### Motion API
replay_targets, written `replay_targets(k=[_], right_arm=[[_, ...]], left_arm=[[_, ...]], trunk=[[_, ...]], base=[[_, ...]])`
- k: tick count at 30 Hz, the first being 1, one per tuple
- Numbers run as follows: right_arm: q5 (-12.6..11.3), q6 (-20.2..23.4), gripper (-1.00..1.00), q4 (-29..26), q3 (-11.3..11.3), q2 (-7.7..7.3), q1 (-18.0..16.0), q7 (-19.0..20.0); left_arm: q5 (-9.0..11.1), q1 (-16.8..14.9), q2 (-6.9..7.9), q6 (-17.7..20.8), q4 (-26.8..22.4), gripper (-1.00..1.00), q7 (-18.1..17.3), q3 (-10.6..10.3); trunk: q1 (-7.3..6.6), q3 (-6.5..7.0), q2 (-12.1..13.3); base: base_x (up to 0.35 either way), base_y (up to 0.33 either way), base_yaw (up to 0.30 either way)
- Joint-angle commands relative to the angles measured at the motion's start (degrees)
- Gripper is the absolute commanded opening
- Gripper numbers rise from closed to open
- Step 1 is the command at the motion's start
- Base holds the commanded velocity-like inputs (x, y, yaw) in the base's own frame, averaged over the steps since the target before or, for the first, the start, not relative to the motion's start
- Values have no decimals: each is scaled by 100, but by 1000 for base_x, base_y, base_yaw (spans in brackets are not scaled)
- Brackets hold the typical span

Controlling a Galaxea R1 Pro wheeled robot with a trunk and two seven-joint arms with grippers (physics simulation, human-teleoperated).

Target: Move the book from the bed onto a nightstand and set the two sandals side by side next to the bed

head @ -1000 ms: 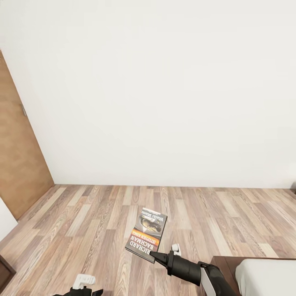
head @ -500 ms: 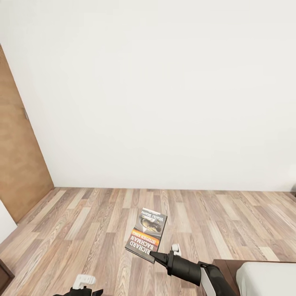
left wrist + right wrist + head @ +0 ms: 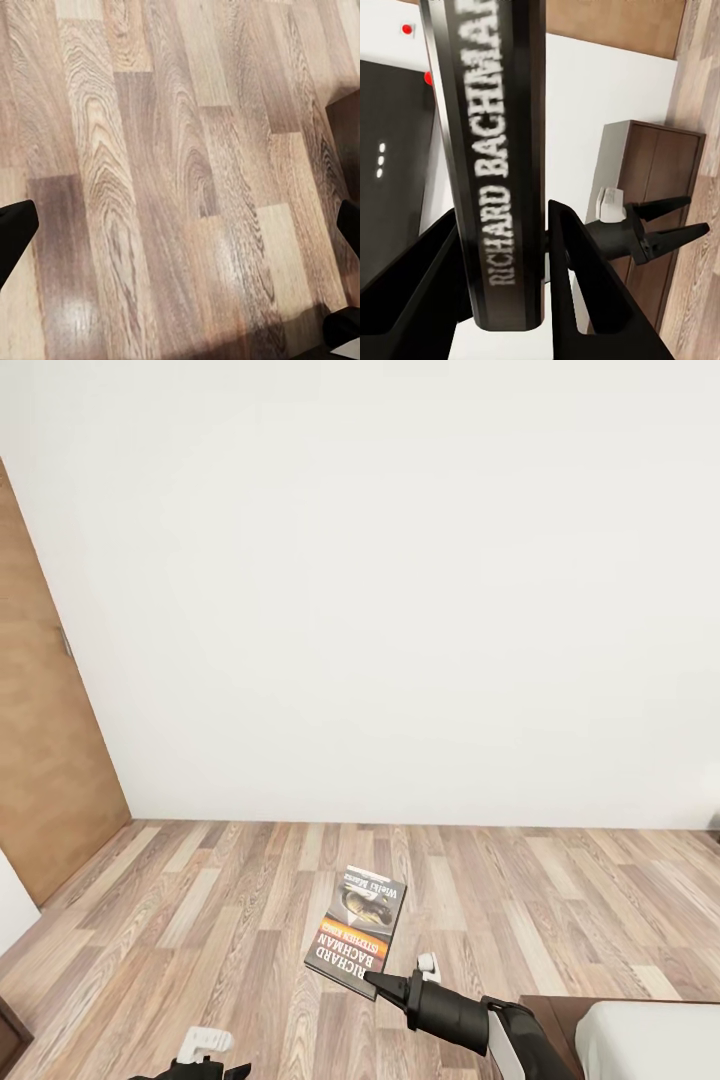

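Note:
My right gripper [image 3: 375, 982] is shut on the book [image 3: 357, 932], pinching its near lower corner and holding it above the wood floor. Its dark cover with orange and white lettering faces up. In the right wrist view, the book's spine [image 3: 502, 165] stands between the two black fingers [image 3: 577, 277]. A corner of the bed [image 3: 650, 1040], pale mattress on a dark frame, lies just right of that arm. My left gripper [image 3: 180, 225] hangs open over bare planks, with its fingertips at opposite edges of the picture. It is also seen from the side as the left gripper [image 3: 694, 216].
A white wall [image 3: 400, 610] rises ahead, and a brown wooden door [image 3: 45, 760] stands at the left. Wood-plank floor [image 3: 200, 900] stretches between them. A dark brown cabinet [image 3: 652, 187] stands behind my left gripper. A dark furniture corner [image 3: 8, 1025] shows at the lower left.
The whole head view has shifted a little: the line where wall meets floor sits lower and the door's edge has moved. Both arms and the book keep their places in the picture.

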Motion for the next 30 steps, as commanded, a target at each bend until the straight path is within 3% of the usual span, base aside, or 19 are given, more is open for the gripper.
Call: replay_targets(k=[1,19,30], right_arm=[[7,44,-100,-1,-25,6,-4,16],[15,14,-100,-1,-25,6,-4,11],[15,12,-100,-1,-25,6,-4,11]], left_arm=[[1,-4,1,-14,7,100,-22,19],[1,-4,-43,-13,7,100,-24,25],[1,-4,-43,-13,7,100,-22,28]], trunk=[[0,-6,-3],[0,-6,-3],[0,-6,-3]], base=[[0,0,0],[6,5,0],[229,188,0]])
